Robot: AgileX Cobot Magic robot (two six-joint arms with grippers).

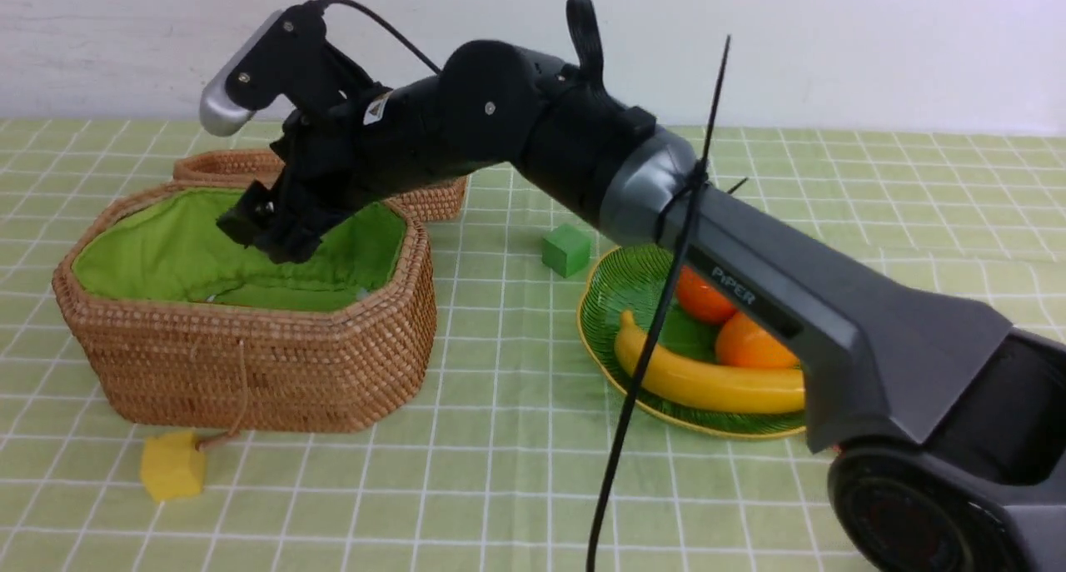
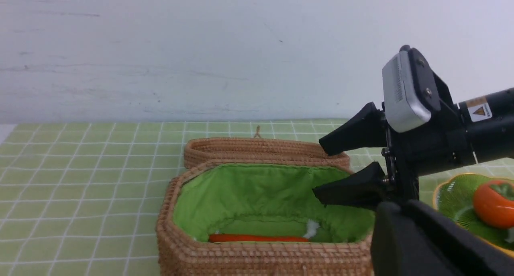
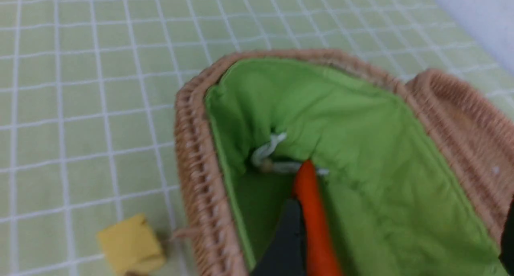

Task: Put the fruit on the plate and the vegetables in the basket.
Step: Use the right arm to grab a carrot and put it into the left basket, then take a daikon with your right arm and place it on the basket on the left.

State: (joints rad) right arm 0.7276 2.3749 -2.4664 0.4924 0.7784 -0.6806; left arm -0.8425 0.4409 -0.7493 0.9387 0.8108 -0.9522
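My right gripper [image 1: 268, 232] hangs open and empty just above the inside of the wicker basket [image 1: 250, 339]; in the left wrist view [image 2: 327, 167] its two fingers stand well apart. The carrot [image 3: 313, 211] lies on the basket's green lining beside one finger and also shows in the left wrist view [image 2: 257, 238]. The radish and eggplant are hidden or out of view. The green plate [image 1: 616, 281] holds the banana [image 1: 708, 380], the persimmon [image 1: 704, 297] and the mango [image 1: 749, 345]. Of my left gripper [image 2: 421, 240] only a dark bulk shows.
The basket's lid [image 1: 241, 166] lies open behind it. A green cube [image 1: 566, 250] sits between basket and plate. A yellow cube [image 1: 172, 465] lies at the basket's front corner. My right arm spans over the plate. A black cable tie [image 1: 666, 305] hangs from it.
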